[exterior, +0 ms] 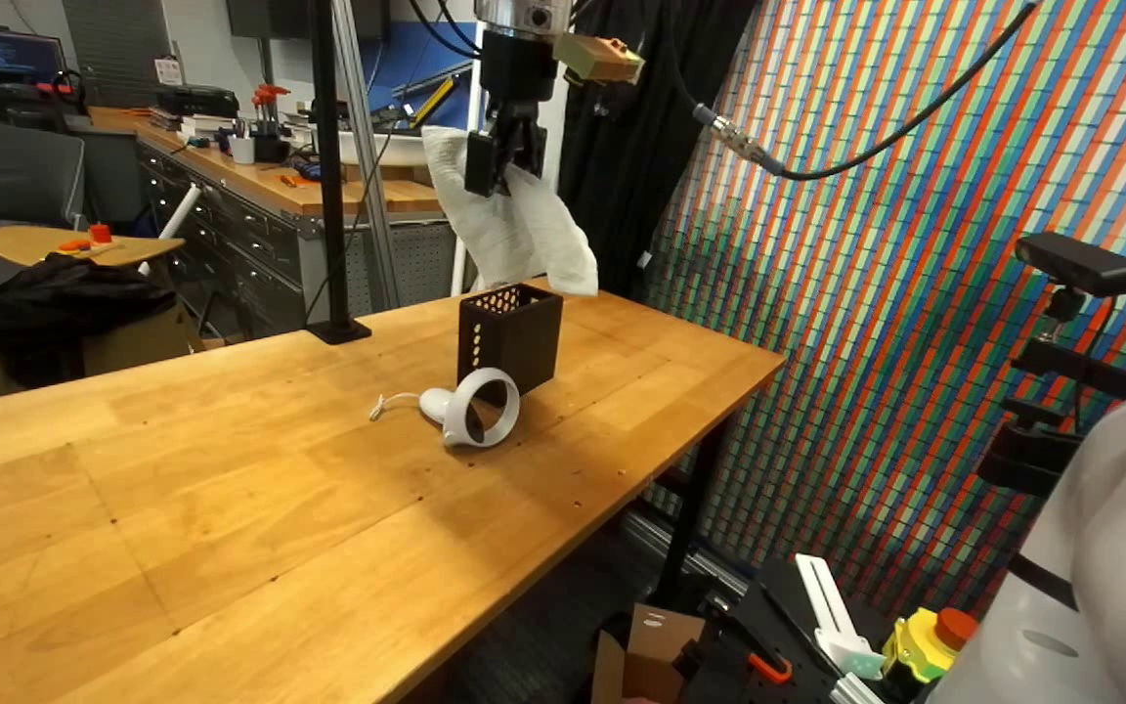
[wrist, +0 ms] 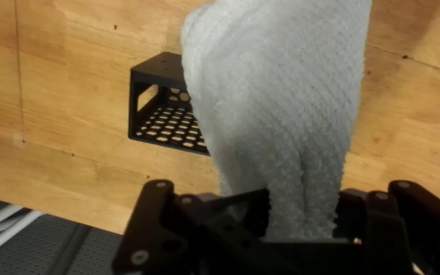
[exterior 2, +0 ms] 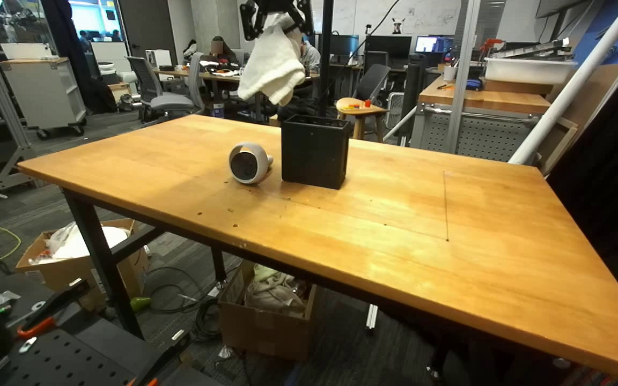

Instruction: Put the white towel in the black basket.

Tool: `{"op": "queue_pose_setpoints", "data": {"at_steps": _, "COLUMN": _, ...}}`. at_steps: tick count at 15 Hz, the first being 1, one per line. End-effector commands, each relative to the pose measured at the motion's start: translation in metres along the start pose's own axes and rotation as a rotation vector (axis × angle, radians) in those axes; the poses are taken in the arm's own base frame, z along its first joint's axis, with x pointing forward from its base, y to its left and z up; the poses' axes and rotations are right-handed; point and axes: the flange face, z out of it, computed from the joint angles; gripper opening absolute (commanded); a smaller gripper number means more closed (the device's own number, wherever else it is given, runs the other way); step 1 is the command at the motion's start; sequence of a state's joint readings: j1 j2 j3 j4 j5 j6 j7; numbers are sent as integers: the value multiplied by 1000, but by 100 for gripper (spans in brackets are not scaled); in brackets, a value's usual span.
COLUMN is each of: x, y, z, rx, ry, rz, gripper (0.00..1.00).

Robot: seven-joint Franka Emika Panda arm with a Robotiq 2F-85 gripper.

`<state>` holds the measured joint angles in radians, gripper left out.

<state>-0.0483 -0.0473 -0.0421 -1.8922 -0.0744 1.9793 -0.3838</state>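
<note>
I have the gripper (wrist: 303, 212) pinching the white towel (exterior 2: 274, 67), which hangs over the table (exterior 2: 421, 214), and since the black basket (exterior 2: 314, 153) stands below and to the right in an exterior view, I judge a shift that way must precede lowering.

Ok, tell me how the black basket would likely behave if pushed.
The black basket would probably hold its shape, since its sides look flat and straight-edged. It is likely light for its size, being hollow and partly perforated. A high push could tip it, as it stands taller than it is deep.
</note>
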Motion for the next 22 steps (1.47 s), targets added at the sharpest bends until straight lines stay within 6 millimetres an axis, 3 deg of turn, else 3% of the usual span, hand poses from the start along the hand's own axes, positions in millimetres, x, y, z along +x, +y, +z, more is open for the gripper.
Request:
{"op": "queue_pose_setpoints", "data": {"at_steps": 1, "x": -7, "y": 32, "z": 8, "rx": 3, "ry": 24, "rz": 12, "gripper": 0}}
{"op": "queue_pose_setpoints", "data": {"at_steps": 5, "x": -3, "y": 52, "z": 31, "rx": 8, "ry": 9, "rz": 15, "gripper": 0}}
{"op": "queue_pose_setpoints", "data": {"at_steps": 12, "x": 16, "y": 68, "z": 64, "rx": 13, "ry": 18, "rz": -7, "gripper": 0}}
{"op": "queue_pose_setpoints", "data": {"at_steps": 22, "x": 25, "y": 68, "z": 153, "rx": 136, "ry": -40, "rz": -19, "gripper": 0}}
